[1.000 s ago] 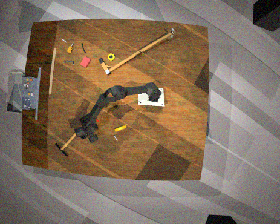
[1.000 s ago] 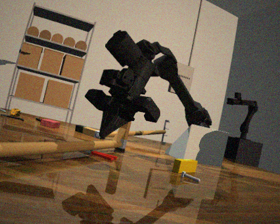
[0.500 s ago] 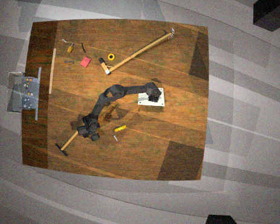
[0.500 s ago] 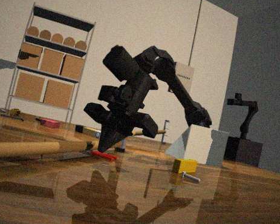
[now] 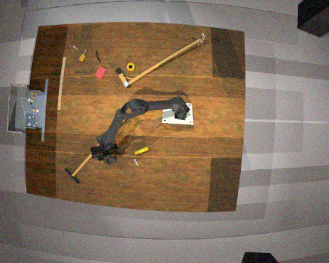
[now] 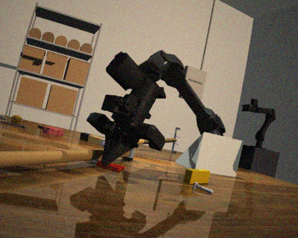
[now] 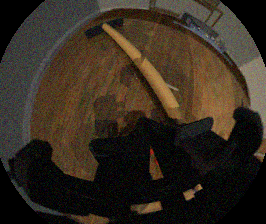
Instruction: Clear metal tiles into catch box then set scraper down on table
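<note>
The T-shaped scraper lies at the lower left in the overhead view, with its dark blade (image 5: 72,175) (image 7: 104,28) toward the left edge. Its wooden handle (image 5: 82,165) (image 6: 38,157) (image 7: 160,84) runs back under the arm. My gripper (image 6: 106,163) is shut and empty, pointing down close to the table beside the handle's middle; its body covers that part from above, and the arm covers the grip farther back. The steel bench plate (image 5: 40,104) at the left table edge bears several small white and orange tiles (image 5: 33,110). The clear catch box (image 5: 9,109) is at its far end.
A second long wooden tool (image 5: 166,59) with a pronged metal head lies across the upper table. A red piece (image 6: 118,167) lies by the fingertips. A yellow block (image 5: 141,151) (image 6: 197,177) and a bolt (image 5: 135,162) (image 6: 203,188) lie nearby. A pale strip (image 5: 62,84) lies before the plate.
</note>
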Motion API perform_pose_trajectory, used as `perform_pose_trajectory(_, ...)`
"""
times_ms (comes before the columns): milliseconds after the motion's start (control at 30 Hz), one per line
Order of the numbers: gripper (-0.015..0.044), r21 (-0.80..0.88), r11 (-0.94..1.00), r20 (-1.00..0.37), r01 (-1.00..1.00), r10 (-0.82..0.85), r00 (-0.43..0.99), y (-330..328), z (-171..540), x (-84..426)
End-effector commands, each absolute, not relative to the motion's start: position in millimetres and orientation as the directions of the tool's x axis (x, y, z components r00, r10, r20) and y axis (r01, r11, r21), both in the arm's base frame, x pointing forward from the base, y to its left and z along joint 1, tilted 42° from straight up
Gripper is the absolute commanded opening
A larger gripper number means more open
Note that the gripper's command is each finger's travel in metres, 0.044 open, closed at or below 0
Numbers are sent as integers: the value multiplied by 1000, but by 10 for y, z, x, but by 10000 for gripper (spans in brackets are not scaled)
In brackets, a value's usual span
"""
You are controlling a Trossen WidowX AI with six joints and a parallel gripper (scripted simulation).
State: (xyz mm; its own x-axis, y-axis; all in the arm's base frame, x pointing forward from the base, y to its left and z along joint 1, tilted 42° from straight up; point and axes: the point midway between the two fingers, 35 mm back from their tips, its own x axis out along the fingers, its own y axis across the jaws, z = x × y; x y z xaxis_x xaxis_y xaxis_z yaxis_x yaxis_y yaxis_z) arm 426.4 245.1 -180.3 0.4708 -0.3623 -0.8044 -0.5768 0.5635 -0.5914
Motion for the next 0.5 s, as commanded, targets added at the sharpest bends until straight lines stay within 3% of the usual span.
perform_pose_trajectory(0,0,-589,560,-807,-583,-366,464,2417,-1813,4294)
perform_pose_trajectory(467,0,-589,560,-807,-583,-366,464,2383,-1757,4413)
